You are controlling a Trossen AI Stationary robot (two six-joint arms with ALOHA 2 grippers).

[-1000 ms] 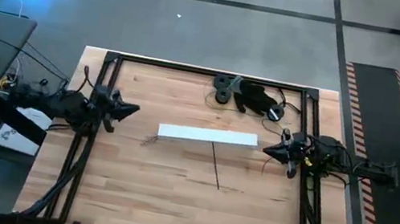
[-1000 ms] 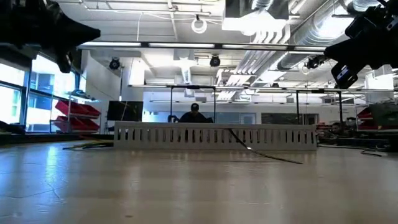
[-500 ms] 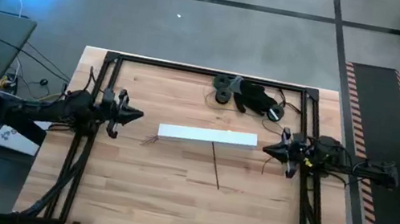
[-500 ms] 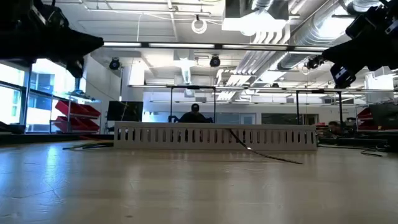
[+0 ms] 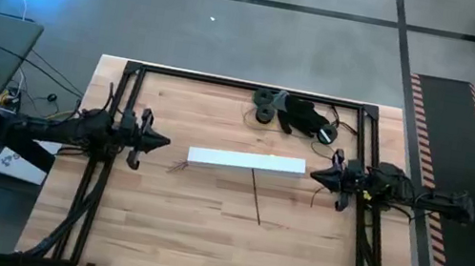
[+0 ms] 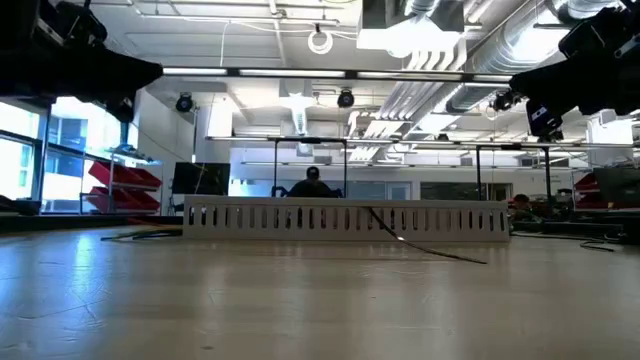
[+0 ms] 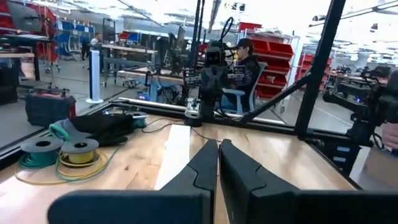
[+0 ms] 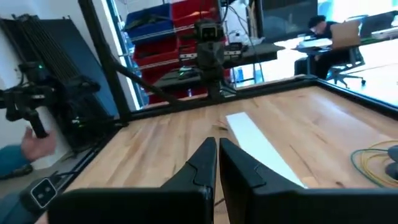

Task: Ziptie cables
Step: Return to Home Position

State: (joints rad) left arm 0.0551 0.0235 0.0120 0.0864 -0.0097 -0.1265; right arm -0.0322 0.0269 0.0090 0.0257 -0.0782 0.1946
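**Both arms parked, duct shut at centre**

Nearest, the table (image 5: 200,243) is plain wood, which gives working room in front of the arms. Next comes a black cable (image 5: 258,197). One end is just by the duct's near side and the other points toward the near edge.

The duct (image 5: 247,161) lies lid-on across the table's middle, between the arms, where either could reach it. The other cables (image 5: 177,167) show only as thin loose strands on the wood just by the duct's two ends, on its near side. Whether more of them run inside the duct cannot be seen.

Level with the duct, the left gripper (image 5: 161,143) hangs near the left frame post and the right gripper (image 5: 312,174) near the right one. Each points inward at the duct without touching it. Both wrist views show the fingers (image 7: 205,165) drawn nearly together with nothing between them, which suggests a resting pose, not a reach.

Farther off, spools (image 5: 266,106) and a dark pile (image 5: 306,118) sit at the far edge, out of the way. Beyond the table a person (image 6: 313,183) sits.
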